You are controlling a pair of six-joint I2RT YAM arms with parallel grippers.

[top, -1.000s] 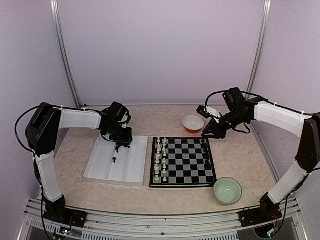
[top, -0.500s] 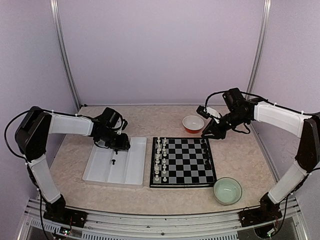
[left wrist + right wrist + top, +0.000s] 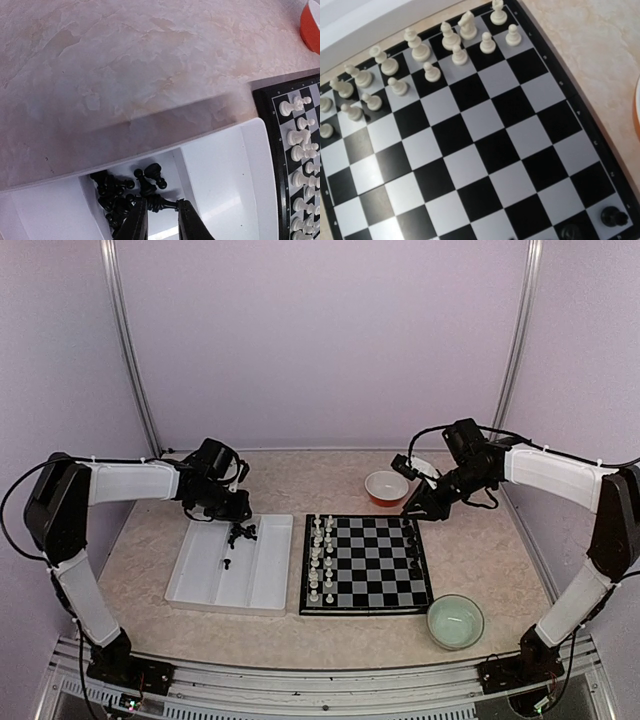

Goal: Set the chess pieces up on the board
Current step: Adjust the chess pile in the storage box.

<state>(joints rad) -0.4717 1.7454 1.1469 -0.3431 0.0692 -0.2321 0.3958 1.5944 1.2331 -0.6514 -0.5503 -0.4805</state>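
My left gripper [image 3: 238, 512] is over the far end of the white tray [image 3: 262, 575]. In the left wrist view it [image 3: 161, 220] is shut on a black chess piece [image 3: 161, 202] that lies sideways between the fingertips, beside a pile of black pieces [image 3: 112, 192]. One black piece [image 3: 227, 563] stands alone in the tray. The board [image 3: 375, 565] has white pieces [image 3: 320, 555] along its left side and a few black pieces [image 3: 409, 535] on its right edge. My right gripper [image 3: 415, 505] hovers over the board's far right corner; its fingers do not show in the right wrist view.
A red bowl [image 3: 386, 487] stands behind the board's far right corner. A green bowl [image 3: 456, 621] stands at the board's near right corner. The tray's far wall [image 3: 150, 150] is close in front of the left fingers.
My left gripper has drawn back and left toward the tray's far end, uncovering the black pile. The right arm has barely moved.
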